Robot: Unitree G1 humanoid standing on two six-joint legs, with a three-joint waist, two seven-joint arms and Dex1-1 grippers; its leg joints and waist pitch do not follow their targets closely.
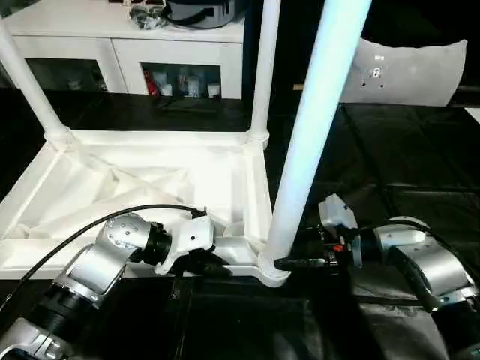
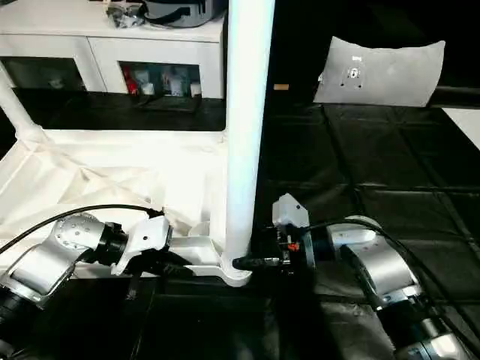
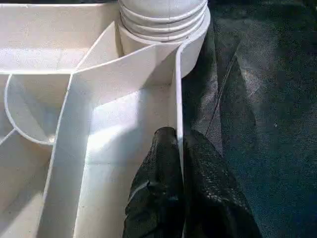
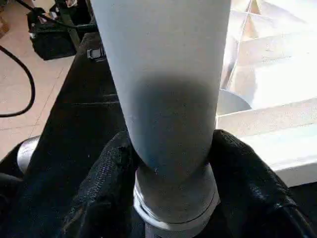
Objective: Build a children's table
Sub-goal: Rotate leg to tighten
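The white table top [image 1: 150,187] lies upside down on the black-covered work table, ribbed underside up. Three white legs stand in its corner sockets: far left [image 1: 26,82], far right [image 1: 264,67], and the near right leg [image 1: 315,127]. My right gripper [image 1: 289,263] is shut on the near right leg just above its socket; its black fingers [image 4: 106,188] hug the tube on both sides. My left gripper [image 3: 181,148] is shut on the table top's near rim wall [image 3: 179,99], close to that same corner socket [image 3: 163,20].
A white cabinet [image 1: 127,52] with shelves stands beyond the table top, clutter on it. A grey cushion [image 1: 409,71] lies at the far right on the work table's black cover. Black cables run along my left forearm [image 1: 82,270].
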